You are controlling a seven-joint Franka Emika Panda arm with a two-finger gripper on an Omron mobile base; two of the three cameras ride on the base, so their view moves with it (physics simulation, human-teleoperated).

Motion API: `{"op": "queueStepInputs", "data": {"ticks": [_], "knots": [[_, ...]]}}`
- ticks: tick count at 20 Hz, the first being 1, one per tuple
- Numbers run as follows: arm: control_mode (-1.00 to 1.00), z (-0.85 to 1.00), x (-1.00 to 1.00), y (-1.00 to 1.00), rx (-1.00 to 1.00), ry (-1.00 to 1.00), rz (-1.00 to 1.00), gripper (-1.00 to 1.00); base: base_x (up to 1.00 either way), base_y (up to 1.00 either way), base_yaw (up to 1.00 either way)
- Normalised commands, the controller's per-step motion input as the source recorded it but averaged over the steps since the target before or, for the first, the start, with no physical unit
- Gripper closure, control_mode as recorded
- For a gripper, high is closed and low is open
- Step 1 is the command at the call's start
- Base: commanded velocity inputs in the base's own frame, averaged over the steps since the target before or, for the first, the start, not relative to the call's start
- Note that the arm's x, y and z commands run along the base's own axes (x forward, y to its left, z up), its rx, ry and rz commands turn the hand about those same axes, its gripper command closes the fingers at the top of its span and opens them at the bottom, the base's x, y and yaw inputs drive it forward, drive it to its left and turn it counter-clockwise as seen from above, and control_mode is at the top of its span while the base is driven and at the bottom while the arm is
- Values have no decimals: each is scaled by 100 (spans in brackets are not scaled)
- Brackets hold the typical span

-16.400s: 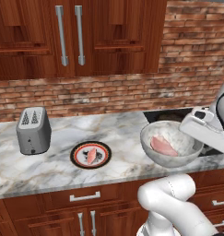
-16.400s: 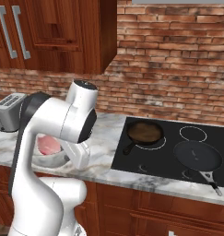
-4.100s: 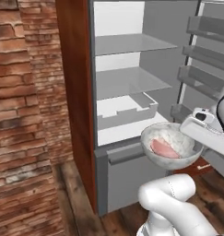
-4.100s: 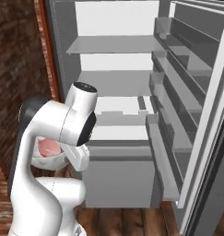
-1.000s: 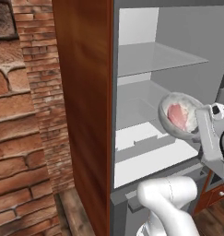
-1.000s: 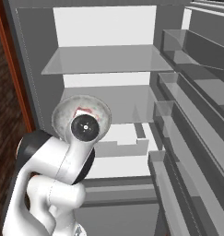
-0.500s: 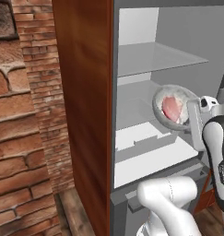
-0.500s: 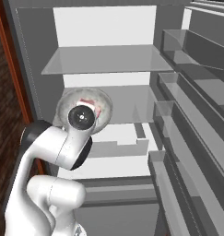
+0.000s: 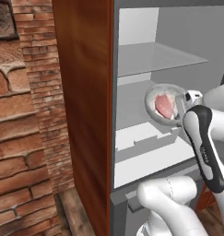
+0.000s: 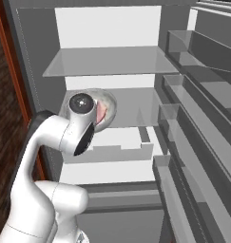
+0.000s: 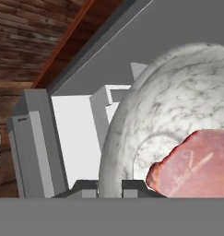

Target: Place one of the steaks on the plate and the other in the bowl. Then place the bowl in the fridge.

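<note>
The bowl (image 9: 165, 107), steak (image 9: 164, 105) inside, has been carried deeper into the fridge (image 9: 155, 60) over the last second, tipped toward 9 o'clock. The gripper (image 11: 109, 188) is kept clamped on its rim. Setting down looks close.

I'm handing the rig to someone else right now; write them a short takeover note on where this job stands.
Gripper: jaws shut on the bowl's rim.
Bowl: held up, tilted, inside the open fridge, above the middle shelf, below the glass shelf.
Steak: one lies in the bowl.
Done: steak in bowl, fridge open, bowl carried in.
Left: set the bowl down on the shelf, release, draw back. The plate and the other steak are off camera, so check them.
</note>
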Motion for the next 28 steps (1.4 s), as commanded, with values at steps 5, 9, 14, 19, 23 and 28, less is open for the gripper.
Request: {"op": "queueStepInputs", "data": {"ticks": [5,9,14,19,23,28], "knots": [[-100,-10,19,-6,-3,13,0,100,0,0,0],[-100,-3,11,0,-2,7,0,100,0,0,0],[-100,-14,31,0,-6,6,0,100,0,0,0],[-100,-20,45,0,-6,0,0,100,0,0,0],[-100,-15,42,0,-3,0,0,100,0,0,0],[-100,-14,38,0,-1,0,0,100,0,0,0]]}}
